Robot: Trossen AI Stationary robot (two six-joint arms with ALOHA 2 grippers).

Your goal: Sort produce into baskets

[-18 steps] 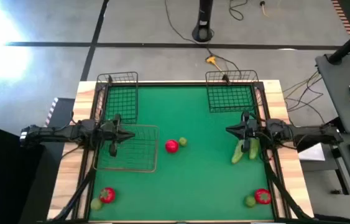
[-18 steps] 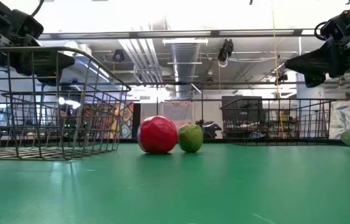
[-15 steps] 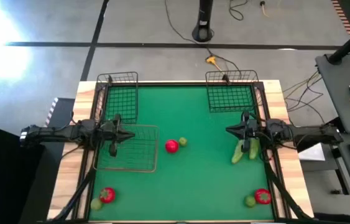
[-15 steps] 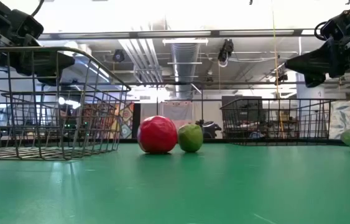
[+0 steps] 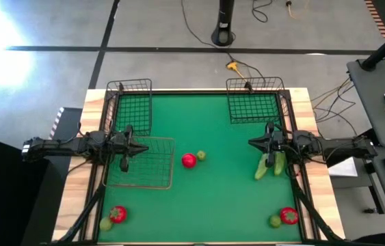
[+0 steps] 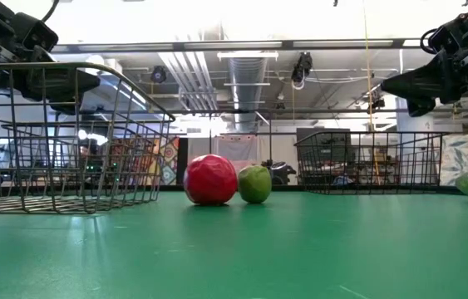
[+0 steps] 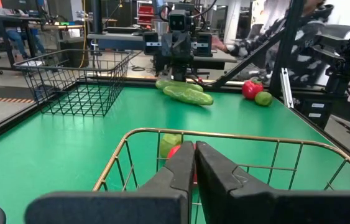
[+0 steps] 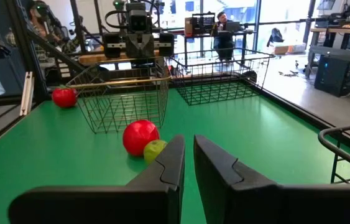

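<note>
A round red piece (image 5: 189,160) and a small yellow-green one (image 5: 200,156) rest side by side on the green mat at mid-table; they also show in the low view (image 6: 210,179). Two green cucumbers (image 5: 269,166) lie under my right arm. A red and a yellow-green piece sit at the near left corner (image 5: 115,215), and another such pair at the near right corner (image 5: 284,217). My left gripper (image 5: 139,147) hovers shut and empty over the copper-coloured wire basket (image 5: 171,164). My right gripper (image 5: 250,143) hovers shut and empty, pointing toward mid-table.
Two dark wire baskets stand at the far edge, one left (image 5: 129,106) and one right (image 5: 254,102). Open mat lies between the arms and toward the near edge. People show in the room beyond the table (image 7: 299,31).
</note>
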